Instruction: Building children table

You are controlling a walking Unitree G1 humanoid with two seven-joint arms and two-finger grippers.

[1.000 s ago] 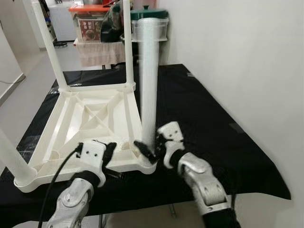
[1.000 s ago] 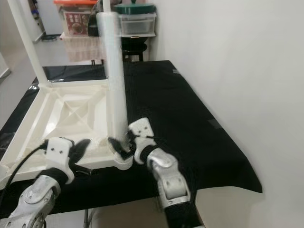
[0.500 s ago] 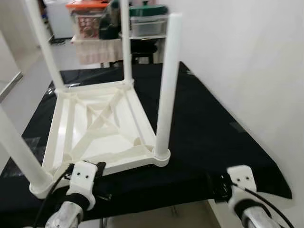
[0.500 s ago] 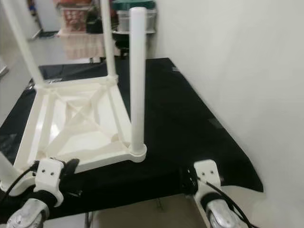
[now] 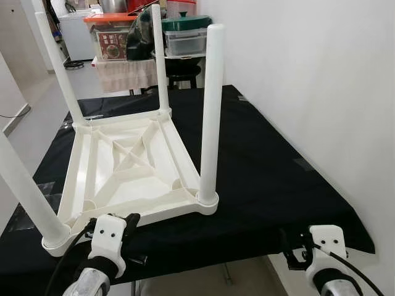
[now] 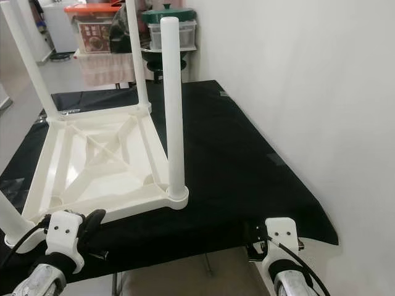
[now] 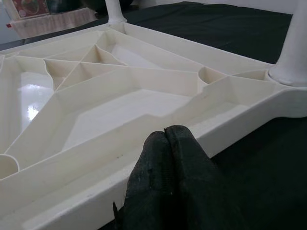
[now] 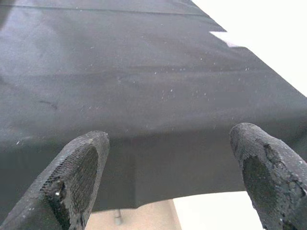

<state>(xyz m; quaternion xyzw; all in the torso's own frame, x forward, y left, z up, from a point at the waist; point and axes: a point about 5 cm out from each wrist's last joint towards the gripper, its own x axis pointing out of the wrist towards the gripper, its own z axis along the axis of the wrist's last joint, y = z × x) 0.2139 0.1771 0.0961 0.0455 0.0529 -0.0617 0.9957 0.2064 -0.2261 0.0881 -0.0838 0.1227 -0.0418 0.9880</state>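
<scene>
Since a second ago the right gripper point(image 8: 168, 177) has let go of the near right leg point(image 5: 208, 111) and drawn back to the table's near edge; that leg now stands upright on its own in the corner socket. The left gripper point(image 7: 168, 143) has also pulled back and sits just in front of the near rim of the white children's table point(image 5: 133, 169), its jaws pressed together and holding nothing. The right gripper's jaws are spread wide apart and empty, facing the black cloth point(image 5: 271, 160) at the near right corner.

The children's table lies upside down on the black-covered table, ribbed underside facing up, on the left half of the cloth. Four white legs rise from its corners. Beyond the far end stand storage boxes point(image 5: 114, 34) with an orange lid and a green lid, and a white wall point(image 5: 321, 80) runs along the right
</scene>
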